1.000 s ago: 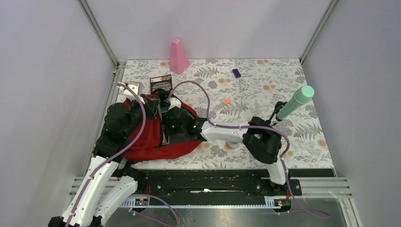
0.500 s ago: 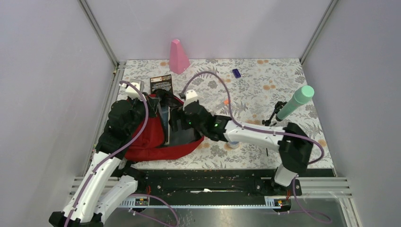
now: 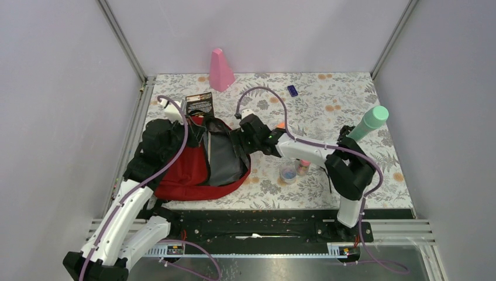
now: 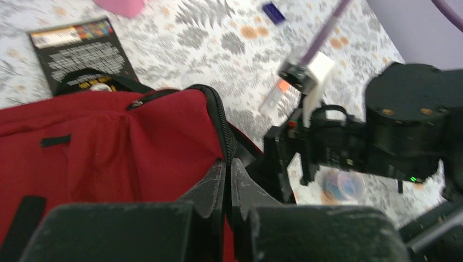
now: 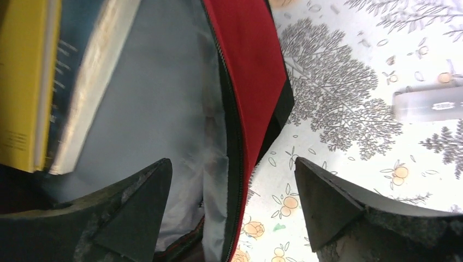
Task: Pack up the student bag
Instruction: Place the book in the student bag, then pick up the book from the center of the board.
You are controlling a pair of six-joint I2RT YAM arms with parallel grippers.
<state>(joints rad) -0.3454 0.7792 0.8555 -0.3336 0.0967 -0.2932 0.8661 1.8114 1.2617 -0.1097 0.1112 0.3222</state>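
Task thing: dark red fabric backpack with black straps and zipper trim (image 3: 181, 172), lying flat in the near-left corner of the tabletop (image 3: 333, 105), close along the left edge.
Backpack mouth: unzipped, gaping toward the right edge; pale grey lining (image 3: 225, 158) exposed.
Contents: yellow-covered book (image 5: 19, 82) and dark blue-covered book (image 5: 82, 60), side by side inside, resting against the lining.
Left tool (image 4: 228, 166): fingers fully together, pinched on the backpack's zippered rim; the red fabric creases toward the pinch.
Right tool (image 5: 232, 164): fingers spread wide with nothing gripped. It is poised over the rim of the mouth nearer the right edge, one finger above the lining, the other above the floral tabletop.
Far edge: pink tapered block (image 3: 221, 70), upright.
Far side of backpack: black printed card (image 3: 199, 103), flat, its near end overlapped by the backpack's black handle loop.
Far middle: small dark blue flat piece (image 3: 292, 90), well apart from the rest.
Right edge: mint green cylinder (image 3: 367, 126), standing.
Between backpack and right edge: small clear round pot with coloured contents (image 3: 288, 172), with a small pink item (image 3: 302, 167) just beside it; kind cannot be told.
By right arm: small orange piece (image 3: 281, 124), partly hidden.
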